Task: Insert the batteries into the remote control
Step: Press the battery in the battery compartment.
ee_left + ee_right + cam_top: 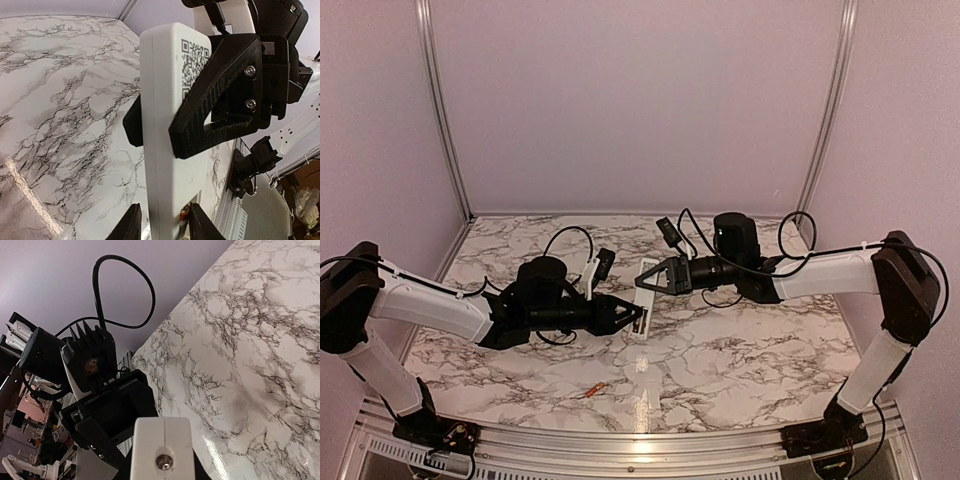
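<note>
The white remote control (642, 303) hangs above the table's middle between both grippers. My right gripper (655, 281) is shut on its upper part; its black finger (220, 95) crosses the remote's back (160, 100), which bears a QR code. The remote's end also shows in the right wrist view (162, 440). My left gripper (164, 225) straddles the remote's lower end, fingers partly apart. An orange battery (183, 217) stands in the remote's open slot against my right-hand finger (201, 225); a narrow gap shows at the other finger. A second battery (588, 391) lies on the table.
The marble table (740, 350) has a metal rail along its near edge (640, 445). Purple walls close the back and sides. Cables loop above both wrists. The left arm's wrist (107, 412) sits to the left of the remote.
</note>
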Controlling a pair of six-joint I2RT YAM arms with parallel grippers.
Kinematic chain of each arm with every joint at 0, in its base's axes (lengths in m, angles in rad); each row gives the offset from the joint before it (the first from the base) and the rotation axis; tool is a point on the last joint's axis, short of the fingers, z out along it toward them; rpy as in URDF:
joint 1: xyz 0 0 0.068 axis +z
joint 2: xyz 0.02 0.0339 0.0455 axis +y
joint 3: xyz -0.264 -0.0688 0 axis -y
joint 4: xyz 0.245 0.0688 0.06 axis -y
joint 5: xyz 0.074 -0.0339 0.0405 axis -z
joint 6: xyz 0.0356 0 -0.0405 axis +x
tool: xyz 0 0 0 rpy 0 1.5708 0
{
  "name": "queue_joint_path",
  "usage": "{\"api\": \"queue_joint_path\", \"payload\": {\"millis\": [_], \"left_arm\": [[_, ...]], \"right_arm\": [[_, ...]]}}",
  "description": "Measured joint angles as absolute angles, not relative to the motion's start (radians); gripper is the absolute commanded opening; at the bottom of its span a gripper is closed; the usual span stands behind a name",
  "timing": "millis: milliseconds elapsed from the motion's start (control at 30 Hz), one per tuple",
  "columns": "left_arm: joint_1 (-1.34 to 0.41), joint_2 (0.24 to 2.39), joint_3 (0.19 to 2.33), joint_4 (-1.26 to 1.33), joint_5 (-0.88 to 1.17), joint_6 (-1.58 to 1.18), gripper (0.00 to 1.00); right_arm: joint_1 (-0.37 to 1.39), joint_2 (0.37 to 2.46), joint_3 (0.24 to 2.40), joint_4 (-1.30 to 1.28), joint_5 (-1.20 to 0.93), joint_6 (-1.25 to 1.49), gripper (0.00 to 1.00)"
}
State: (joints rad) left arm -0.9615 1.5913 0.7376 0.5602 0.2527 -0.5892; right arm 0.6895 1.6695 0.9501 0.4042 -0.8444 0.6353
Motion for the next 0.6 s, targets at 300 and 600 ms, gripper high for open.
{"api": "queue_joint_path", "payload": {"millis": [300,600], "left_arm": [[-0.968,1.588,0.764,0.521,0.212,-0.521,0.25],[-0.971,1.584,0.77,0.508,0.193,-0.515,0.38]], "right_arm": [[0.679,1.67,0.944,0.443,-0.843,0.667,0.0],[0.673,1.669,0.929,0.482,-0.844,0.685,0.0]]}}
